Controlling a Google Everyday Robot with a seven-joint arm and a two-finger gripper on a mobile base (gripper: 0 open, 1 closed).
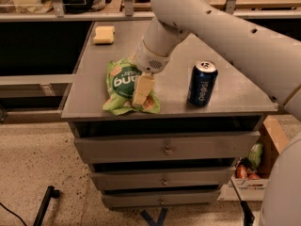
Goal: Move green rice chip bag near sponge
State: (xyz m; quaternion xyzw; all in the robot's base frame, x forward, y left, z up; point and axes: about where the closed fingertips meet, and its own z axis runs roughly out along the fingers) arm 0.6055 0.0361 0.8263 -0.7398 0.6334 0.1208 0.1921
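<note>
The green rice chip bag (123, 86) lies flat on the grey cabinet top (174, 95), near its front left edge, label up. My gripper (140, 97) reaches down from the white arm and rests on the right half of the bag, covering part of it. The sponge (104, 34), a small pale yellow block, sits at the far left corner of the top, well behind the bag and apart from it.
A blue soda can (202, 83) stands upright to the right of the bag. The cabinet has several drawers (164, 147) below. A box with packets (251, 166) sits on the floor at the right. Shelving runs along the back.
</note>
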